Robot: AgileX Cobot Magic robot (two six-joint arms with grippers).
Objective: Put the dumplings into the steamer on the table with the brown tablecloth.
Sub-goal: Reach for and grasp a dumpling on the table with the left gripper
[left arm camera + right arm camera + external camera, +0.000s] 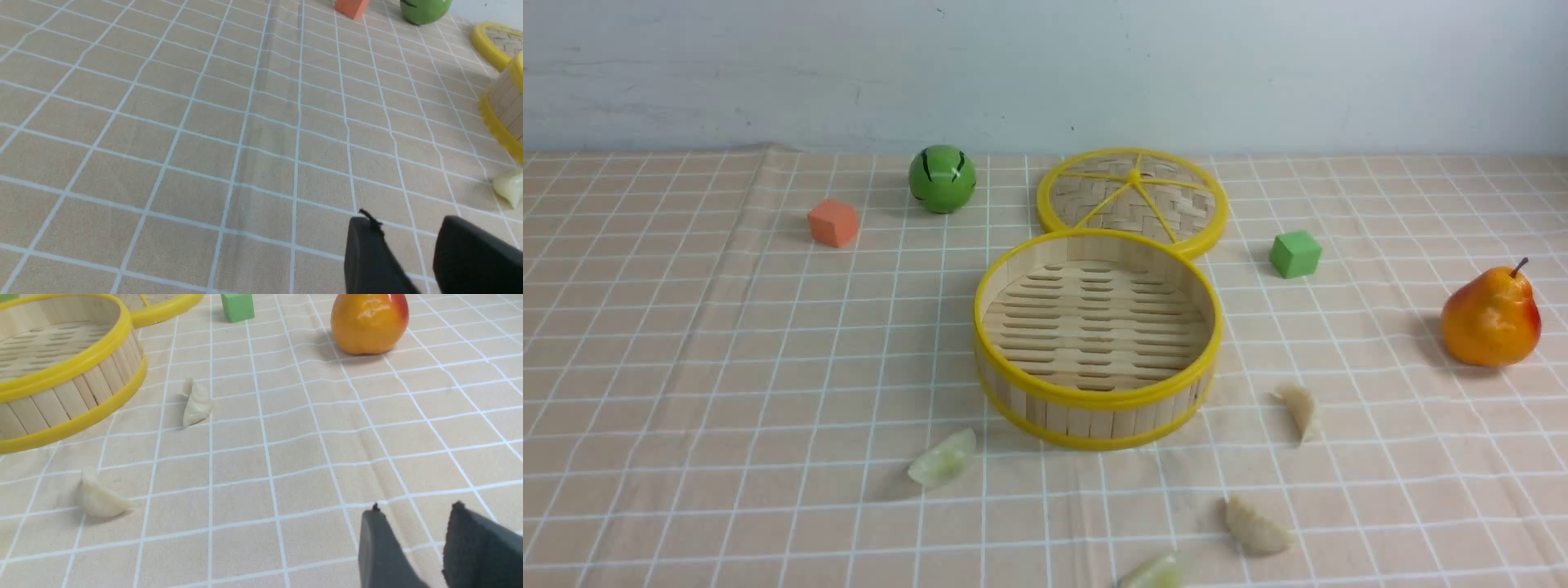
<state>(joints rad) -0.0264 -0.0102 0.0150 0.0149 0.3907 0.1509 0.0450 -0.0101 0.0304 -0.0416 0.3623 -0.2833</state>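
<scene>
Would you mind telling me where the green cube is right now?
In the front view, the green cube sits on the robot's right side of the table, just right of the woven lid and farther back than the pear.

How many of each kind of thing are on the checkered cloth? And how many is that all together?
Dumplings: 4
Cubes: 2
Steamer: 1
Lid: 1
Green ball: 1
Pear: 1
Total: 10
</scene>
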